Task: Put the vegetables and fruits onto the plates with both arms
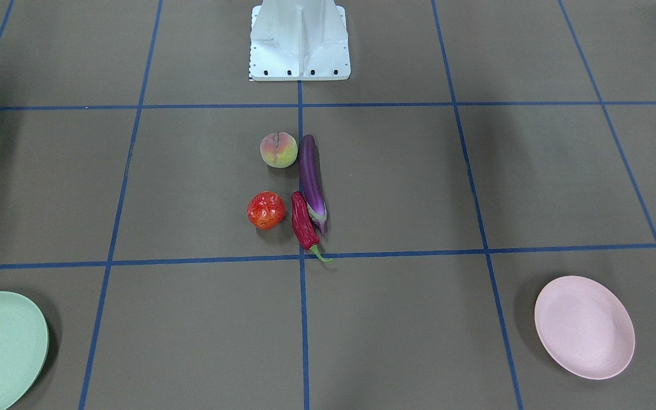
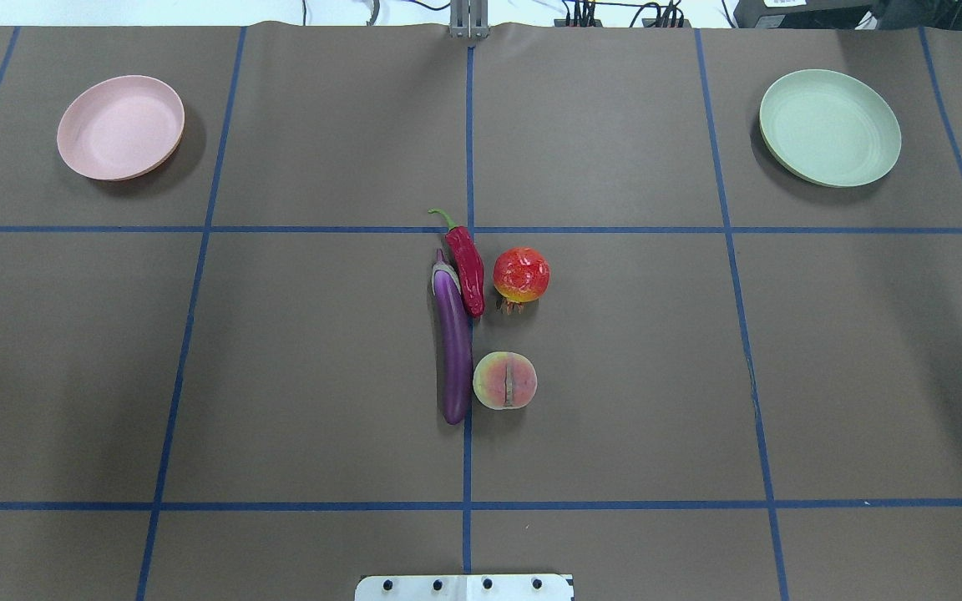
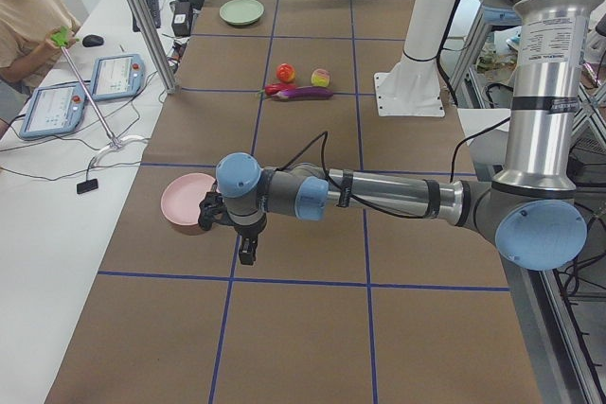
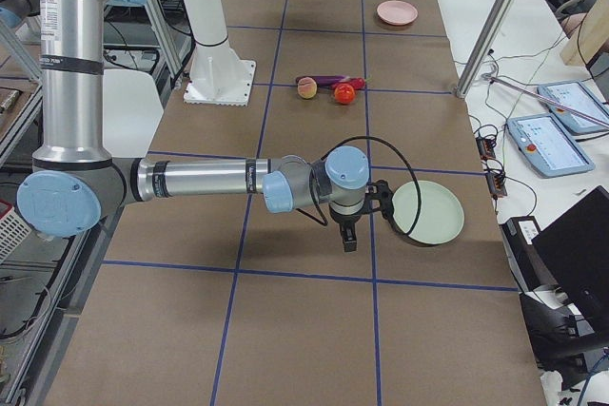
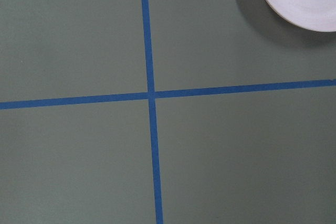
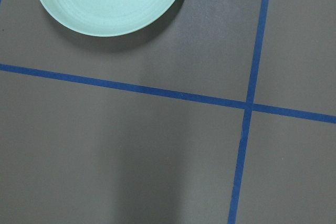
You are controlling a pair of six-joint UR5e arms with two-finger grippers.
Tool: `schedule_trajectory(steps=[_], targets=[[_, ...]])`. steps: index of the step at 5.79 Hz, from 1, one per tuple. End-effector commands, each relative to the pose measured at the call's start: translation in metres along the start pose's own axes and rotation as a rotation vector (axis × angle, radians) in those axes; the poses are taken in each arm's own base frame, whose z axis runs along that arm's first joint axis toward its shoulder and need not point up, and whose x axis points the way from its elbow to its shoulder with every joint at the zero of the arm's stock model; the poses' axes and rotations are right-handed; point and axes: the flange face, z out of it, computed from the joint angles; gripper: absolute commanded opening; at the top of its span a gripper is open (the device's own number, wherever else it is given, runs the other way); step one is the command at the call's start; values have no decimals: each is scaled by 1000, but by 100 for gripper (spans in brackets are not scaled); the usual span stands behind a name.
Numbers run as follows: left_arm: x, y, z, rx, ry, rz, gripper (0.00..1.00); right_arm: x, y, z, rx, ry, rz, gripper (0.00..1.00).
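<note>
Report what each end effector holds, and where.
Nothing is held: eggplant, chili pepper, peach and red-orange fruit lie on the table, apart from the left end effector and right end effector.

The eggplant (image 2: 453, 346) — long, glossy purple, pale calyx — lies flat, calyx end away from the robot. The wrinkled dark-red chili (image 2: 469, 271) lies against that end on the eggplant's right, green stem pointing outward. The yellow-green peach (image 2: 505, 381), crease up, sits just beside the eggplant's blunt end. The red-orange speckled fruit (image 2: 521, 275) sits right of the chili. The pink plate (image 2: 120, 127) lies well apart to the eggplant's left, the mint plate (image 2: 830, 127) to its right — the left arm (image 3: 379, 198) and right arm (image 4: 200, 179) hover high beside them.
</note>
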Motion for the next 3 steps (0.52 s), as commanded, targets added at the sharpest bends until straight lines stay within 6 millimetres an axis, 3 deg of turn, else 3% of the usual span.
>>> schedule_trajectory(steps=[1,3], targets=[[-4,-2,5,-10,9,-10,100,-1,-12,3,-102,7,-70,100],[-11,18,11,-18,12,-10,100,-17,-24,12,-136,13,-96,100]])
